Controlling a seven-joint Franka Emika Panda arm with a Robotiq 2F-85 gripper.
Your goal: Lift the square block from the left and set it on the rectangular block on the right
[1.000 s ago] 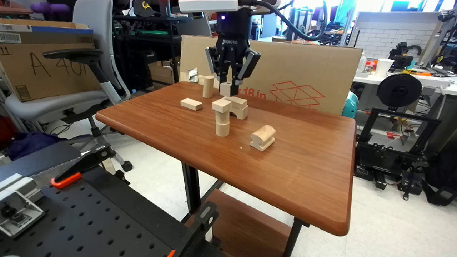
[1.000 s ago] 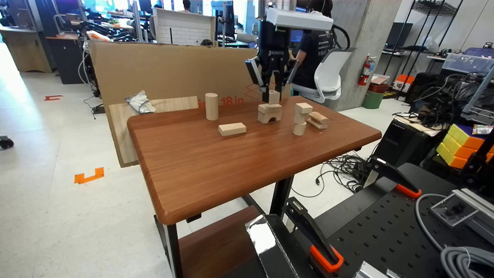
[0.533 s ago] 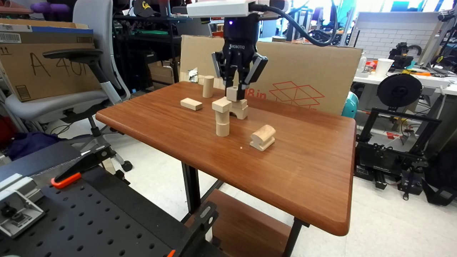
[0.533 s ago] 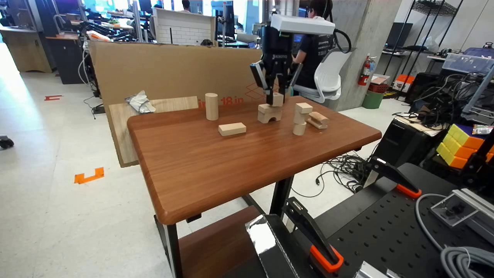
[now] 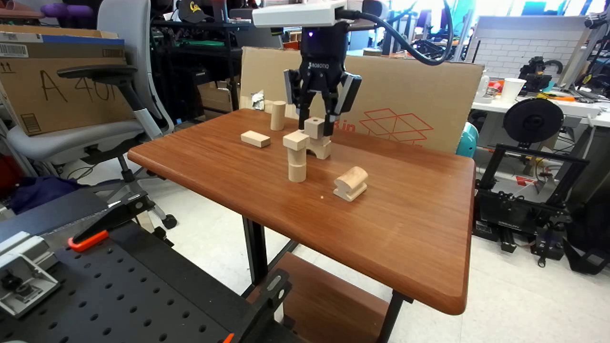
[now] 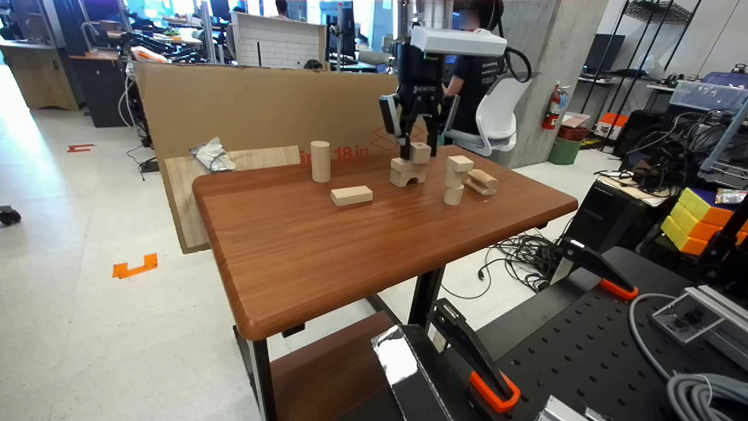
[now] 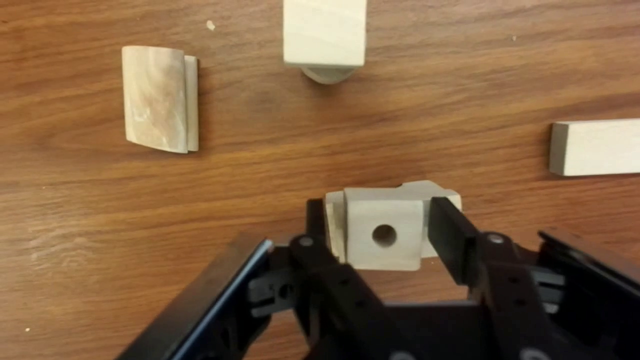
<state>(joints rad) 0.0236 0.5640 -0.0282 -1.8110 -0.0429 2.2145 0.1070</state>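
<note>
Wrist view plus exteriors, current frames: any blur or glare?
Wrist view: the gripper is soft, apparently too near for focus, while the square block has clearer edges. Both exterior views: background windows look blown out. In an exterior view, glare whites out some floor at the left edge.
</note>
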